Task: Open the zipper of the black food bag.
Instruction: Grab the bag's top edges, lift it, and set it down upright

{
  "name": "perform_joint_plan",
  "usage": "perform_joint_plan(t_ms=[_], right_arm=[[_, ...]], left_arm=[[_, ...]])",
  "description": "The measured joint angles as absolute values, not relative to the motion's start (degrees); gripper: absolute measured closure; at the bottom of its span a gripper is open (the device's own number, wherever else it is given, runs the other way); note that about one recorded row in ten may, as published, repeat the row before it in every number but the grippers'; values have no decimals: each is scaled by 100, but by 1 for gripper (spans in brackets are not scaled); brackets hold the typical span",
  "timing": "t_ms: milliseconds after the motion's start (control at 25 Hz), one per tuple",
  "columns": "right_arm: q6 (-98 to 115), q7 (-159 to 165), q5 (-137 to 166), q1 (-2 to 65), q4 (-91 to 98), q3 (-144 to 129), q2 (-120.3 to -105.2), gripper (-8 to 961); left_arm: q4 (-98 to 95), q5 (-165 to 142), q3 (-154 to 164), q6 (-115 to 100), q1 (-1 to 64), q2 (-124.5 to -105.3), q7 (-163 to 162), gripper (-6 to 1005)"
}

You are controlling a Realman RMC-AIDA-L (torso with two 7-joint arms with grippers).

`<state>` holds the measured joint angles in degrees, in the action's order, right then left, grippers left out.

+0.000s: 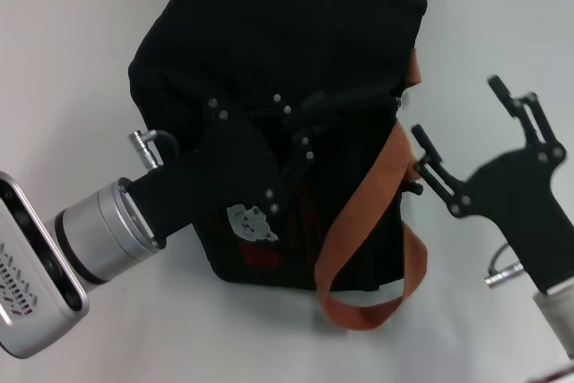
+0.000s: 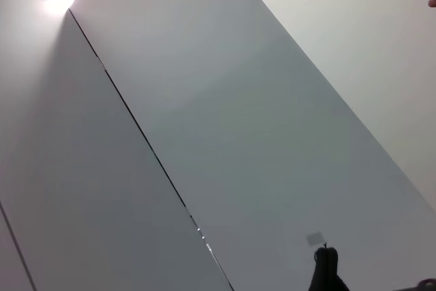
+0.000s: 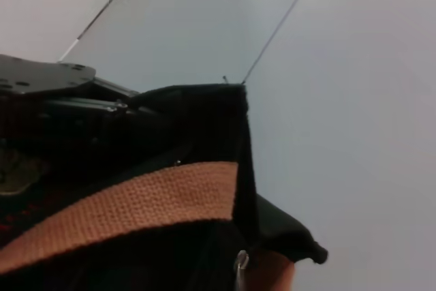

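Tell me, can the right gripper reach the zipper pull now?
Probably yes: the right gripper is open beside the black food bag, and the silver pull hangs uncovered near it.

The left gripper (image 1: 300, 132) reaches in from the near left, its black body lying across the top of the black food bag (image 1: 269, 33), fingers drawn close together there. The right gripper (image 1: 457, 127) hangs just beside the bag's right side, fingers spread wide apart, touching nothing.

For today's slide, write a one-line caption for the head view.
Left gripper rests over the black food bag on the white table; right gripper waits open beside its orange strap.
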<state>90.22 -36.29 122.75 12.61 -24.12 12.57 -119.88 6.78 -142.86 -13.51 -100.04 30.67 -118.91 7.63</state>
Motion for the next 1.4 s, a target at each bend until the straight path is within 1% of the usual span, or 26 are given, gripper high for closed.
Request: perform_joint_plan(t_ms=[120,240,480,1120,1400], right_arm=[[9402,-3608,12280,1103,-2254,1030,-11989,123],[9533,-3615,12283,1113,-2167,920,-11989,123],[9530,-3615,12269,1276,-2179,842,-11988,123],[8703,-3592,12226,1761,-2276,921,-11988,123],[8818,-3633,12214,1793,-2396,1130,-11989,123]], left_arm=[[683,-14286,-1354,-10006,3068,-11891,764,890],[685,-14285,-1354,-10005,3068,-11895,764,889],[686,-14282,-1354,-10025,3073,-11893,765,893],[737,-14280,-1331,-10034,3098,-11899,765,892],[746,-14282,-1317,-10037,3103,-11901,765,893]])
